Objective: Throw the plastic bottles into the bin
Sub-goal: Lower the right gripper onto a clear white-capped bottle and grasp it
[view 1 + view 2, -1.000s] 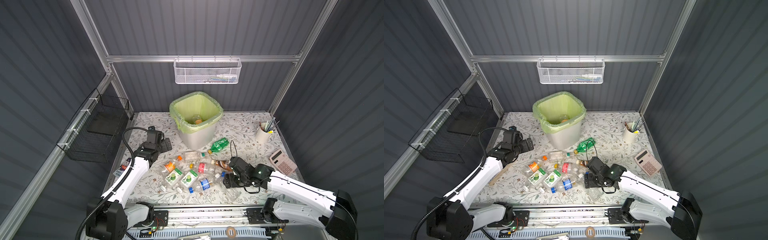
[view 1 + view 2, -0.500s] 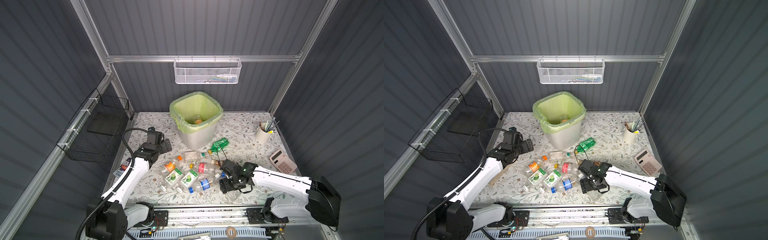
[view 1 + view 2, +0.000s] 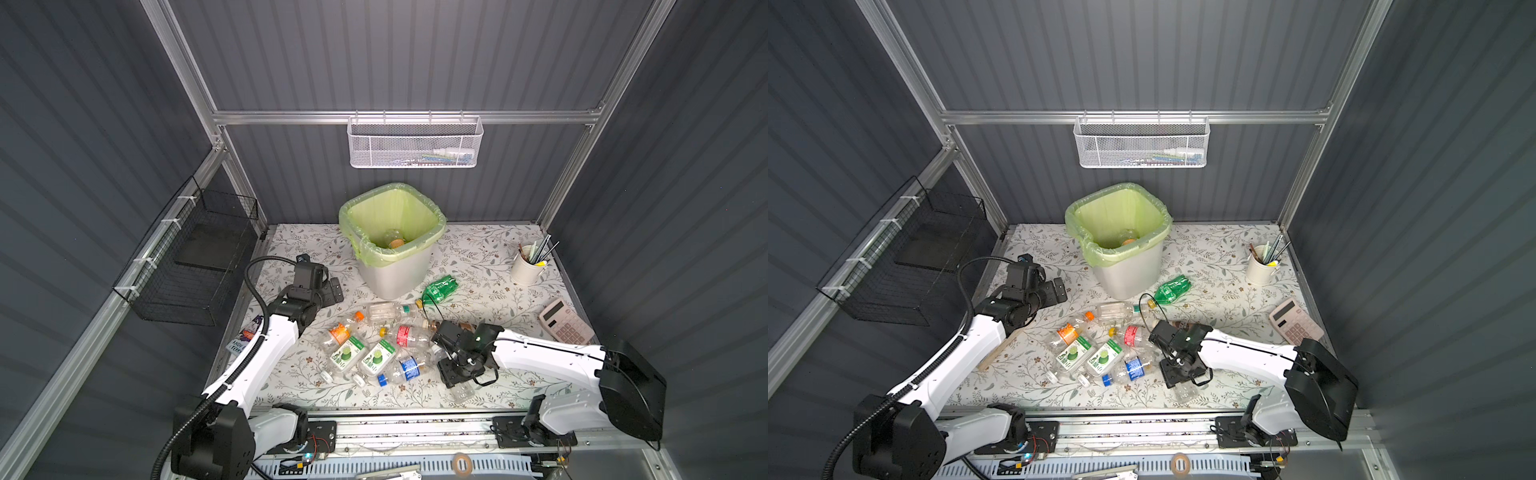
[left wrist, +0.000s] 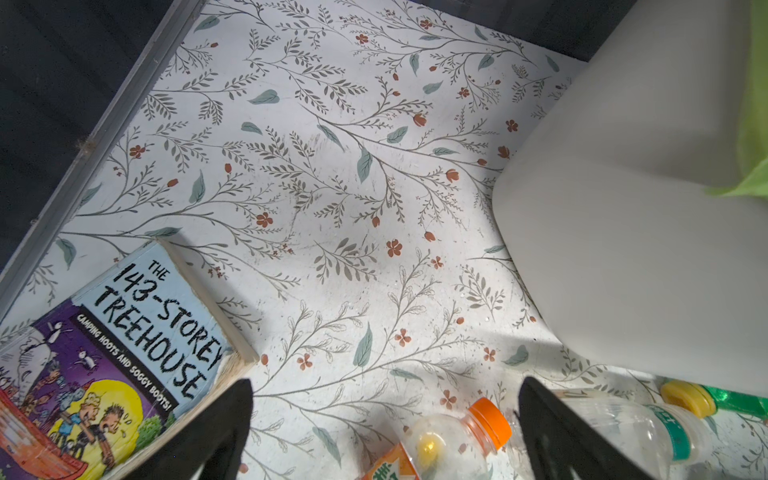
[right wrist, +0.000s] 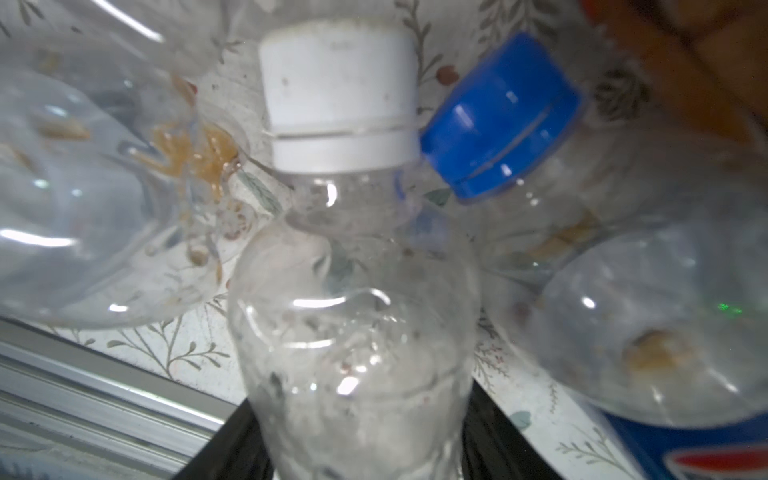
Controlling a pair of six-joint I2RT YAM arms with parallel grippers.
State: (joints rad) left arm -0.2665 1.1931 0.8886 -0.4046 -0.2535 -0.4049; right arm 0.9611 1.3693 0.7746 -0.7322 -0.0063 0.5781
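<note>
Plastic bottle [image 5: 353, 324], clear, ribbed, white-capped, between right claw's closing fingers; left claw [image 4: 386, 386] agape.

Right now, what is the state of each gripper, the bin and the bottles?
Left gripper, open, empty.
Right gripper, closing on the white-capped bottle.
Bin, upright, bag-lined, a bottle inside.
Green bottle, lying capped beside the bin.
Book, closed, lying flat.

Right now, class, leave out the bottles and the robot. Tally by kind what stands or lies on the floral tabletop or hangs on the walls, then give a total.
bin: 1
pen cup: 1
calculator: 1
book: 1
wall baskets: 2, a white mesh basket and a black wire basket
Total: 6
</note>
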